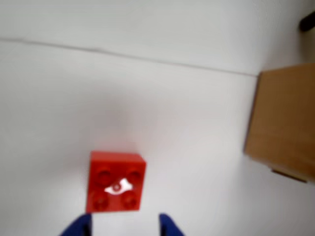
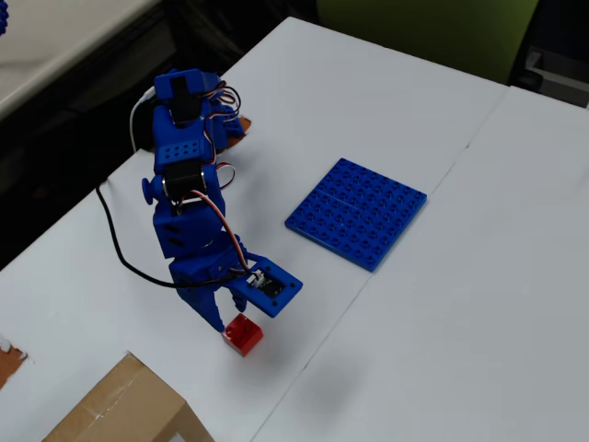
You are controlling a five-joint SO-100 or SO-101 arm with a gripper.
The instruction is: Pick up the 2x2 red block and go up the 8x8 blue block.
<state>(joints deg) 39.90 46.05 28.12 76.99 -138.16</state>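
So from my end, the wrist view has the 2x2 red block (image 1: 116, 182) sitting flat on the white table (image 1: 172, 98), studs up, with a bright glare spot in the middle of its top. The two blue fingertips (image 1: 78, 227) of the gripper (image 1: 123, 227) poke in from the bottom edge, spread apart and holding nothing; the left tip is just below the block's lower left corner, the right tip is off to the right of the block, so the block isn't lined up between them, it sits a bit left of the gap. In the overhead view the blue arm (image 2: 189, 198) leans down toward the near edge of the table and the gripper (image 2: 221, 322) is right next to the red block (image 2: 244, 334), which looks like it's touching or almost touching one finger, can't tell which from this angle. The 8x8 blue block (image 2: 357, 211) lies flat on the table, well apart from the red one, up and to the right in the overhead view, near the seam (image 2: 433, 198) where two tabletops meet. There's a cardboard box (image 2: 124, 410) at the bottom left of the overhead view, close to the red block, and it shows as a brown slab (image 1: 283, 120) on the right of the wrist view. A black cable (image 2: 124, 249) runs from the arm across the table
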